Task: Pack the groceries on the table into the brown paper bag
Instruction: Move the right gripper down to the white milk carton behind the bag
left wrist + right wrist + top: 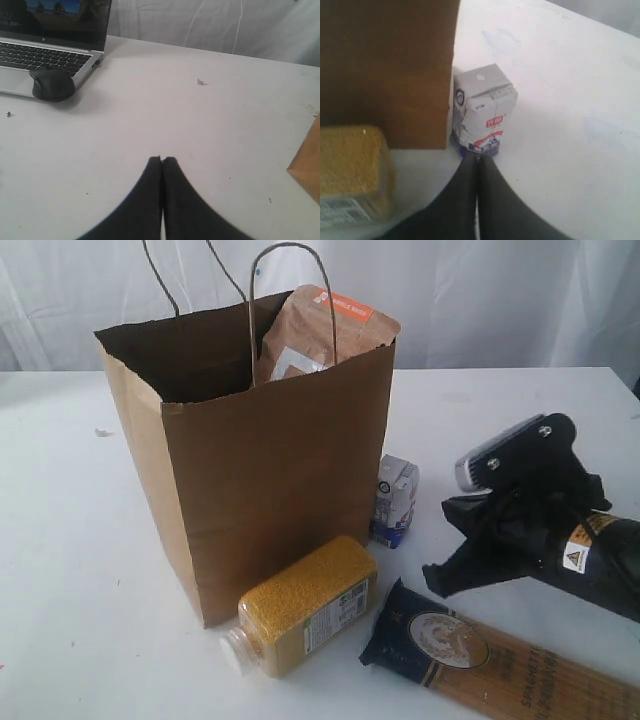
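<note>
groceries sit around the brown paper bag [270, 490], which stands tall and open on the table [60, 540]. the brown pouch with orange label [322, 335] is inside the bag. its top pokes out above the rim, by one of the loop handles. the yellow-grain bottle [305, 608] lies on its side at the front of the bag, right up against it, with its white cap pointing away. the small white-blue carton [396, 500] stands upright just beside the bag. the long spaghetti pack [500, 660] lies flat near the bottle and runs off the edge of the picture.

the right gripper [432, 577] hangs over the table between the carton and the spaghetti pack. its two black fingers are pressed together and hold nothing. in the right wrist view the tips point at the foot of the carton, with a clear gap to it. they do not touch it.

the left gripper [162, 160] is pinched tight too, with nothing in it. it is over a bare part of the table, with a corner of the bag near it. farther off are a laptop [47, 47] and a black mouse [52, 84] sitting at the laptop's edge.
</note>
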Controlling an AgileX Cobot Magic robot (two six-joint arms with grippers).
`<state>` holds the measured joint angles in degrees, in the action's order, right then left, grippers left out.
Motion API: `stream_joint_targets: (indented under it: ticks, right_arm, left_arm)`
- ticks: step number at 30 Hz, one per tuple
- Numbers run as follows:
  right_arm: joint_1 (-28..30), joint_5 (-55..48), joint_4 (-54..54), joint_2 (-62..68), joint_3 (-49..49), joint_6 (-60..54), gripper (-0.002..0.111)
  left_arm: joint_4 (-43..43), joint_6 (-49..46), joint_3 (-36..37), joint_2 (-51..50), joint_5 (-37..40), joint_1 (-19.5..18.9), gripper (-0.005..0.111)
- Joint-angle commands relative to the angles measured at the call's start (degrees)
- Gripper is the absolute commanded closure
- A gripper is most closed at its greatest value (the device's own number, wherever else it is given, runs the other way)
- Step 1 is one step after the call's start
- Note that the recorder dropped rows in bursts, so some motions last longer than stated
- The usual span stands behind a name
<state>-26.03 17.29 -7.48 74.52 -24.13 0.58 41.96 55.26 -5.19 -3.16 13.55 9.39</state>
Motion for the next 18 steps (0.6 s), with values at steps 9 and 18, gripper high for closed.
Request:
stream_joint_targets:
  ticks: [9, 18]
  right_arm:
    - [-0.2, -3.3, -1.2, 1.1, 0.2, -2.0, 0.089]
    - [-0.2, 3.8, -1.2, 1.1, 0.2, 1.6, 0.034]
  left_arm:
    - [0.7, 0.0, 0.1, 0.4, -0.2, -0.1, 0.107]
    - [0.7, 0.0, 0.1, 0.4, -0.2, -0.1, 0.107]
